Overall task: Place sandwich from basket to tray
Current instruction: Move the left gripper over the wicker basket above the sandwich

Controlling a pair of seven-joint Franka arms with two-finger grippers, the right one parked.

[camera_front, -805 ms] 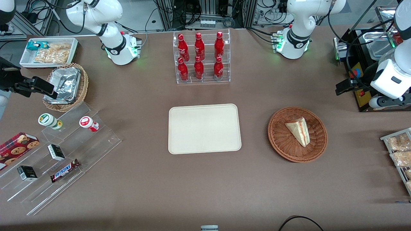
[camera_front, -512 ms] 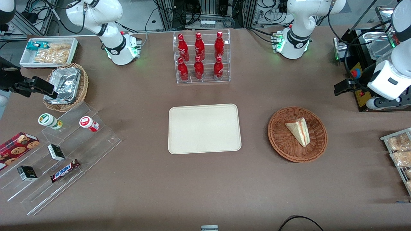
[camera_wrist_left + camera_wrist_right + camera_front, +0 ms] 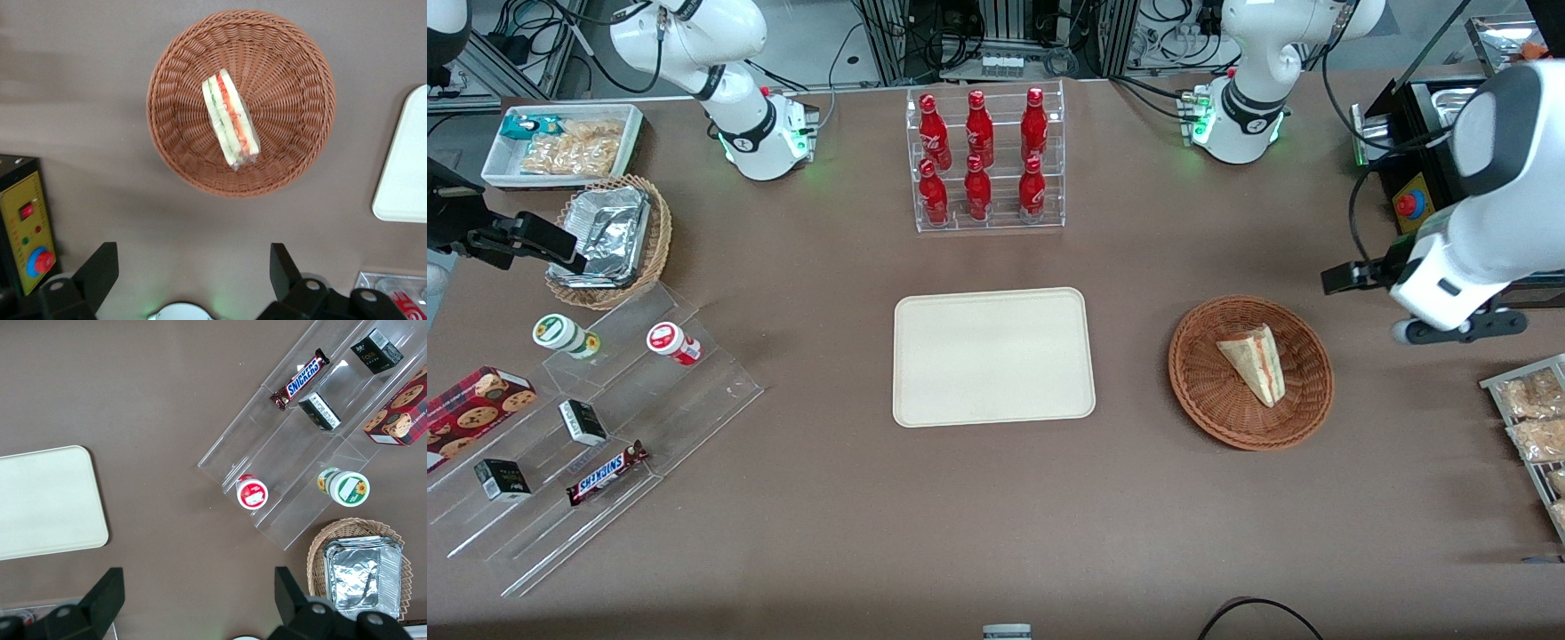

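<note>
The sandwich [image 3: 1254, 363], a pale wedge with red and green filling on its cut edge [image 3: 230, 120], lies in the round reddish-brown basket [image 3: 1199, 400] [image 3: 175, 87]. Beside the basket, toward the parked arm's end, the cream tray [image 3: 993, 356] [image 3: 403, 173] [image 3: 47, 500] lies bare. My gripper [image 3: 1343, 277] [image 3: 192, 267] hangs above the table just outside the basket's rim, toward the working arm's end and slightly farther from the front camera than the basket. Its fingers stand wide apart, open, with only bare table between them.
A black control box with a red button [image 3: 1409, 204] [image 3: 30, 220] stands close to the arm. A rack of snack bags [image 3: 1529, 418] sits at the table's edge. A clear rack of red bottles [image 3: 987, 160] stands farther from the front camera than the tray.
The left arm has swung from beside the control box toward the basket and nearer to the front camera. Sandwich, basket and tray have not moved.
</note>
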